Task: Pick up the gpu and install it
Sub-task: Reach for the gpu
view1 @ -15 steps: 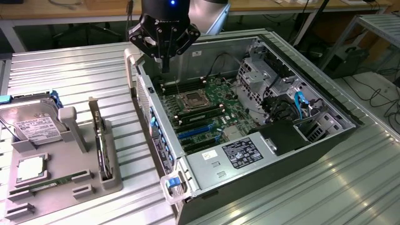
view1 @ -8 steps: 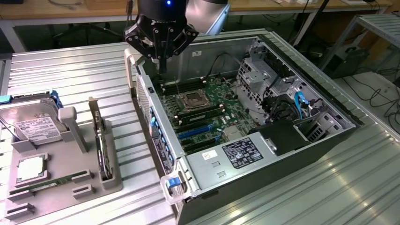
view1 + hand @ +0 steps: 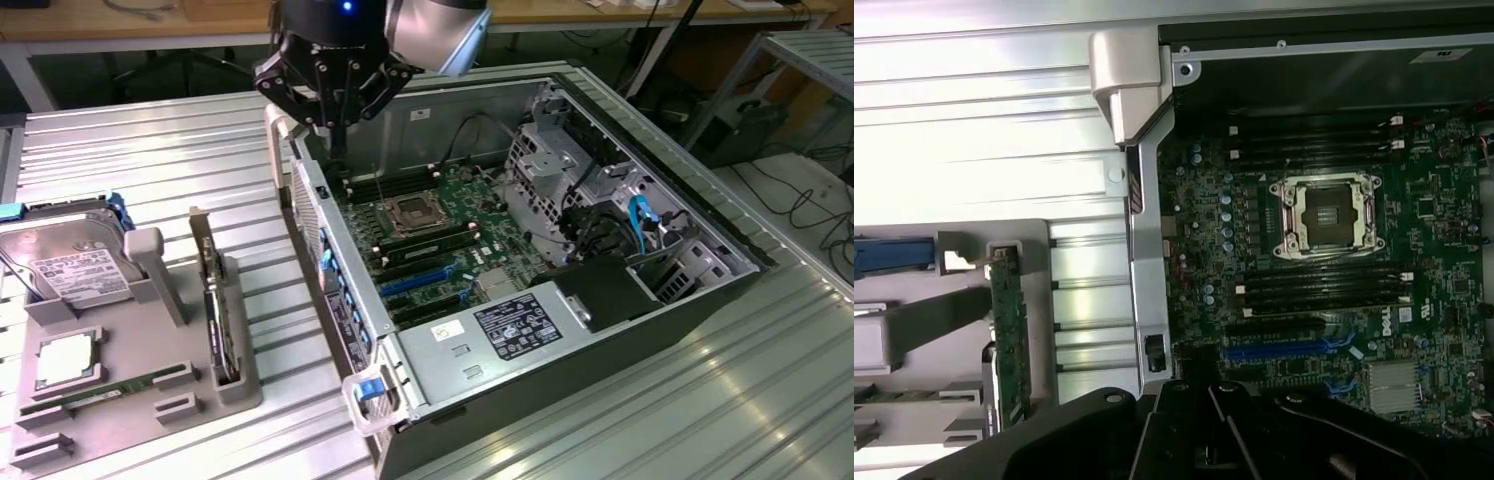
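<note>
Black fingers closed on nothing, the gripper (image 3: pixel 336 140) is pictured at the upper centre of the exterior view, hung over the far edge of the open computer case (image 3: pixel 601 380), where the green motherboard (image 3: pixel 454 215) is exposed. The gpu (image 3: pixel 214 290) is seen standing on edge in a slot of the grey holder (image 3: pixel 144 275) at the lower left of the frame, well apart from the gripper. The hard drive (image 3: pixel 74 265) is propped just beside it in the same holder.
</note>
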`<state>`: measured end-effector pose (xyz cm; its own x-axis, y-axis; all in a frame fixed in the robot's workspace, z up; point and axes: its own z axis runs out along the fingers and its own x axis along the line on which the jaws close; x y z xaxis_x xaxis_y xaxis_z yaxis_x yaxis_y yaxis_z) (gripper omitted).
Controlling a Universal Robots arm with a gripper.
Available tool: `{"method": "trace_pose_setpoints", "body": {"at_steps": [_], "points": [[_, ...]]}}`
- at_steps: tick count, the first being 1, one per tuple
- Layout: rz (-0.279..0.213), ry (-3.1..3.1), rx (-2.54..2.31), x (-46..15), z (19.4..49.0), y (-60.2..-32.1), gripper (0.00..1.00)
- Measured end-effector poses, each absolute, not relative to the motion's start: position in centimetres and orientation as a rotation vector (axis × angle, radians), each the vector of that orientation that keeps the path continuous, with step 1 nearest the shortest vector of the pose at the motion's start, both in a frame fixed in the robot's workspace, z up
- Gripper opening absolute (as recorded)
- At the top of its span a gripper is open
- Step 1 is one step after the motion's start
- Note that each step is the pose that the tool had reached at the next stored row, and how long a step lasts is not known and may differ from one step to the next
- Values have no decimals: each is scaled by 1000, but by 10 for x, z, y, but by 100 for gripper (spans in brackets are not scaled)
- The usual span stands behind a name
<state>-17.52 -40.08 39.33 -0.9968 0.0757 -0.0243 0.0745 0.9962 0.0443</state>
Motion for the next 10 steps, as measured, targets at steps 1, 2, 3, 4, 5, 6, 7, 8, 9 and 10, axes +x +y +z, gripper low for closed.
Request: {"method": "trace_pose_setpoints", "body": {"at_steps": [1, 2, 3, 4, 5, 6, 7, 8, 9, 10], "points": [[68, 3113, 117, -177, 393, -401, 11], [68, 3113, 116, -179, 393, -401, 11], [68, 3113, 116, -180, 393, -401, 11], [68, 3113, 116, -181, 393, -401, 11], [68, 3113, 116, -182, 393, -401, 11], [68, 3113, 115, -183, 393, -401, 11], [68, 3113, 115, -185, 393, -401, 11], [68, 3113, 115, -185, 393, -401, 11], [68, 3113, 115, -186, 393, -401, 11], [68, 3113, 114, -188, 393, -402, 11]]}}
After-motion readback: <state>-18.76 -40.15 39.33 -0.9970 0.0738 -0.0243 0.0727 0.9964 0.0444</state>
